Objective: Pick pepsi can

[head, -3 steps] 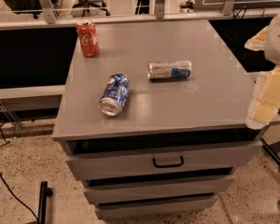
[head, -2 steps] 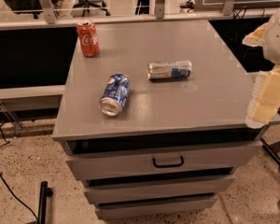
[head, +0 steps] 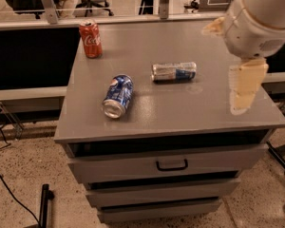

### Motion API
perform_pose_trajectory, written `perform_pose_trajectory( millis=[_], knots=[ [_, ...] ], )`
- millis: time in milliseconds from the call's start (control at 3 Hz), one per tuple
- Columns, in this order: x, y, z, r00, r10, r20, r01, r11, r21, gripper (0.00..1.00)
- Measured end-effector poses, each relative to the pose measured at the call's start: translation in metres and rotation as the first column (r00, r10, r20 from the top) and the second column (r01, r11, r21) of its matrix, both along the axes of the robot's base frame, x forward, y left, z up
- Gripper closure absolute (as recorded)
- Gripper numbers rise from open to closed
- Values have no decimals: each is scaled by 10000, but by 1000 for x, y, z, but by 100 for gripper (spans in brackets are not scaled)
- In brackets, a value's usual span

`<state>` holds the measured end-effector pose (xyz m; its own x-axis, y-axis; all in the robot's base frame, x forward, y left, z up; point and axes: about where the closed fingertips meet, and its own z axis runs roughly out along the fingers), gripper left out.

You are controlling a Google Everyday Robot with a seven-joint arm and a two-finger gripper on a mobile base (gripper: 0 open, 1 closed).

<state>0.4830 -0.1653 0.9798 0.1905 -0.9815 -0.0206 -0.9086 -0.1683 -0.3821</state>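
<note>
The pepsi can point(head: 118, 95) is deep blue with a silver end. It lies on its side at the front left of the grey cabinet top point(head: 180, 108), its silver end toward the front edge. My gripper point(head: 245, 87) hangs from the pale arm above the right edge of the top. It is well to the right of the can, apart from it, and holds nothing that I can see.
A slimmer silver-and-blue can point(head: 174, 71) lies on its side near the middle of the top. A red cola can point(head: 90, 39) stands upright at the back left corner. The cabinet has drawers with a black handle point(head: 171, 165). Office chairs stand behind a rail at the back.
My arm and gripper have moved left, from beside the cabinet's right edge to over it. The three cans have not moved.
</note>
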Motion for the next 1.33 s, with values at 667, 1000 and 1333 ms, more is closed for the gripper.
perform_pose_trajectory(
  millis=[667,1000,1333],
  knots=[
    [16,52,-10,9233,3825,-337,-3836,9148,-1266,0],
    [16,52,-9,9226,3845,-293,-3850,9139,-1283,0],
    [19,58,-13,8841,4641,-549,-4672,8745,-1305,0]
  ],
)
